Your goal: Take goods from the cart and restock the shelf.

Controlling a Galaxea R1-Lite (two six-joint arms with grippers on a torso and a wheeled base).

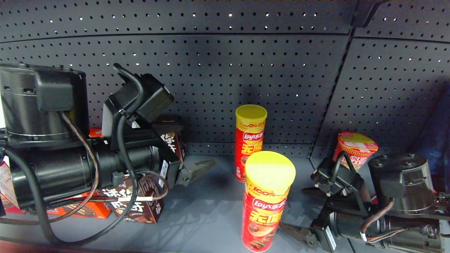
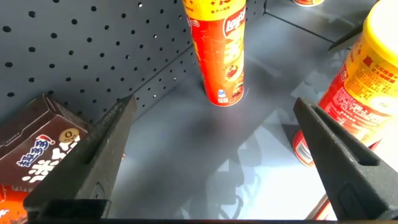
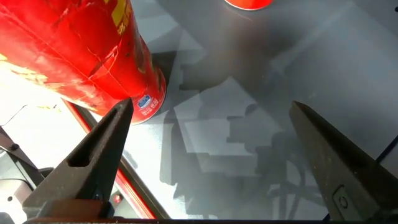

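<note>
Two red chip cans with yellow lids stand upright on the grey shelf. One can is near the pegboard back; the other is close to the front edge. My left gripper hovers open and empty over the shelf, left of the back can, with the front can off to one side. My right gripper is open just right of the front can, which stands outside one finger. Nothing lies between the jaws of either gripper.
Brown chocolate boxes and an orange box sit at the shelf's left under my left arm. A cup of noodles stands at the back right. The pegboard wall closes the rear. A red strip marks the shelf's front edge.
</note>
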